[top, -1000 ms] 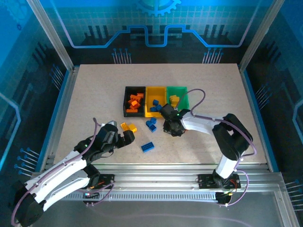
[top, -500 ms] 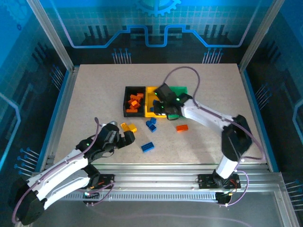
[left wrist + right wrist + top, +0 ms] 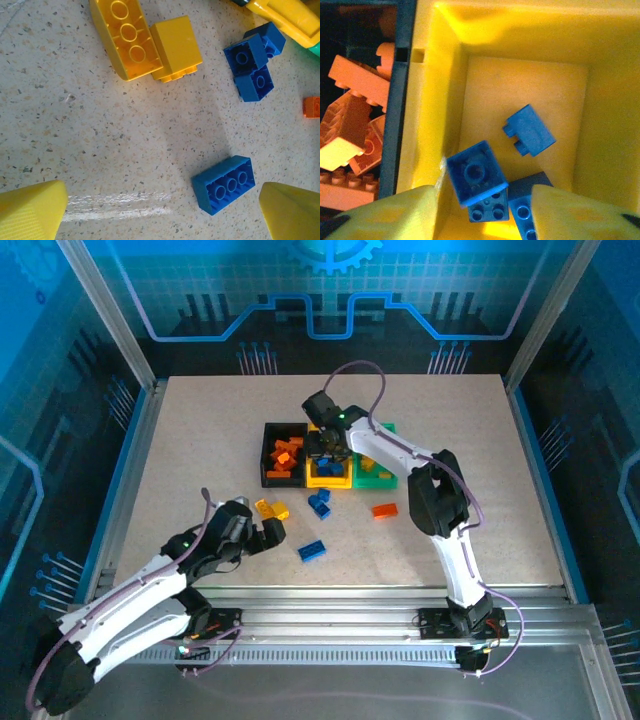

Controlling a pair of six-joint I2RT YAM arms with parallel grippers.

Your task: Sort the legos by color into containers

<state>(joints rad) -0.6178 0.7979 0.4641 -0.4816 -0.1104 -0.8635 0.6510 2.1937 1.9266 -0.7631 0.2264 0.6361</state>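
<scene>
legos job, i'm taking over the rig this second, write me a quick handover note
Left gripper: open, low over the table, near a loose blue brick.
Right gripper: open over the yellow bin, nothing pinched.
Done: orange bricks in the black bin, blue bricks in the yellow bin. Green bin mostly hidden by the arm.
Left: on the table, two yellow bricks, a blue cluster, that blue brick and one orange brick.

Speckled table (image 3: 200, 420): joined containers (image 3: 266, 455), scattered loose legos (image 3: 311, 551)
</scene>
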